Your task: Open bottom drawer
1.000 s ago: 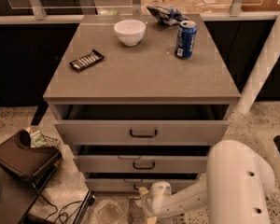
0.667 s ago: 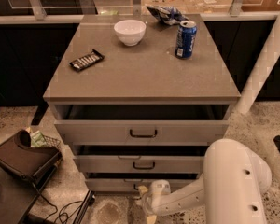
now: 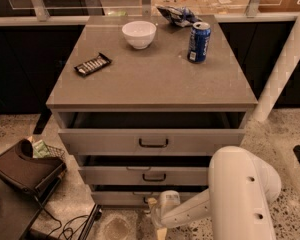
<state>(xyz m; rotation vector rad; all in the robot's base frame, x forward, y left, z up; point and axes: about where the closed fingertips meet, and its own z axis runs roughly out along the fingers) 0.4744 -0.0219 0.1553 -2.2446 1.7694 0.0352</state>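
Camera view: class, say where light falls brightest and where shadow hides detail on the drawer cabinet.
In the camera view, the flat grey cabinet top is lit brightest; deep shadow fills the gaps above the drawer fronts; the slim grey bottom drawer sits dimmest, the white gripper low in front of it.

Glossy white rounded arm [image 3: 240,194], 2 dark screw holes [image 3: 249,179], white gripper [image 3: 156,215] at btm drawer [image 3: 120,198]

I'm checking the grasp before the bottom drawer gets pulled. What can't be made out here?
1. Handle of the bottom drawer, camera view: hidden behind the pincer, which is low at that drawer's front.
2. Whether the pincer holds that handle: its own body covers the contact.
3. Insides of all three drawers: lost in shadow.
4. The arm: its base is cut off by the bottom edge.
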